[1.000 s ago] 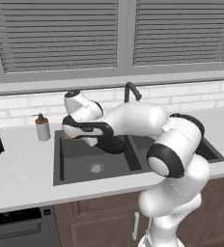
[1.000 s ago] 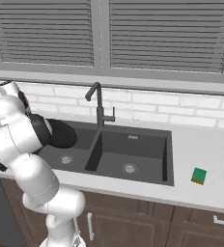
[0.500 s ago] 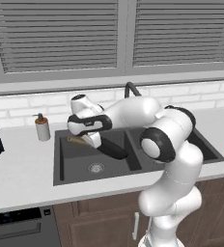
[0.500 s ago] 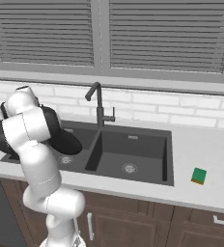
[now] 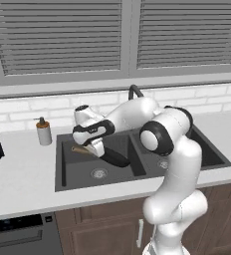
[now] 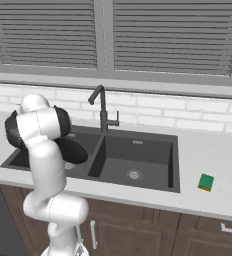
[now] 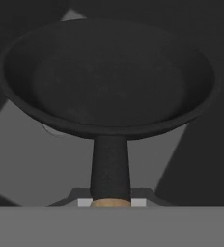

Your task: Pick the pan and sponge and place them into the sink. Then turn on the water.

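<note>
Behind arm (image 6: pixel 43 150), half-hidden pan (image 6: pixel 73 151)

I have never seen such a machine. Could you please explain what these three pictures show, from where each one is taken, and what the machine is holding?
The machine is a white robot arm with a two-finger gripper at its end, working in a computer-drawn kitchen. Two pictures come from cameras behind the arm, one to its left and one to its right, so they show the same scene from two sides. The third comes from a camera on the hand itself, looking along the gripper.

The gripper is closed on the wooden handle of the pan, a black frying pan, holding it tilted over the left basin of the sink. The sponge, green and yellow, lies on the counter right of the sink. A soap bottle stands left of it. No water runs from the faucet.
</note>
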Controlling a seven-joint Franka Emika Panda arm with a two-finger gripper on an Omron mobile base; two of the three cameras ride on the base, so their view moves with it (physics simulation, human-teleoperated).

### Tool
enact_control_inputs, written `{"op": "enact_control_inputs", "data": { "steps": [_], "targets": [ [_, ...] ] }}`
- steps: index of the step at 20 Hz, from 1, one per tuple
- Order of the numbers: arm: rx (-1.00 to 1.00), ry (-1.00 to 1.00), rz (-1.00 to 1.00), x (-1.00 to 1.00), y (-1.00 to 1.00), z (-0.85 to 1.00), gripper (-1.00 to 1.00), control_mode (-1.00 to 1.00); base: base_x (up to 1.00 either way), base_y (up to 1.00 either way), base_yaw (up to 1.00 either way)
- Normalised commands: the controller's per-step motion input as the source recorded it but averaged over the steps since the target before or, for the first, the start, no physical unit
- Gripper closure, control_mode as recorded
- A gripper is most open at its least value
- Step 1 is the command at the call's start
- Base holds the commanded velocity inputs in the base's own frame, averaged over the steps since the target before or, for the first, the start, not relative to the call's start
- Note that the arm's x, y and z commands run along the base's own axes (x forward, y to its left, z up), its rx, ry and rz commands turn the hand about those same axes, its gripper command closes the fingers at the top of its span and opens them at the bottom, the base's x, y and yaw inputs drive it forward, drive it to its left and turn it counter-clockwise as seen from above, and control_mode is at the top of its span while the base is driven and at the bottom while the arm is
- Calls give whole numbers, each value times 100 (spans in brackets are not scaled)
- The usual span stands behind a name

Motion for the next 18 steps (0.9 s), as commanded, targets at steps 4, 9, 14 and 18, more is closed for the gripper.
{"op": "enact_control_inputs", "data": {
  "steps": [4,9,14,18],
  "targets": [
    [0,0,1,29,-2,-47,100,-100,0,0,0],
    [0,0,0,31,0,-52,100,-100,0,0,0],
    [0,0,0,26,-6,-52,100,-100,0,0,0],
    [0,0,0,29,-13,-58,100,-100,0,0,0]
  ]
}}
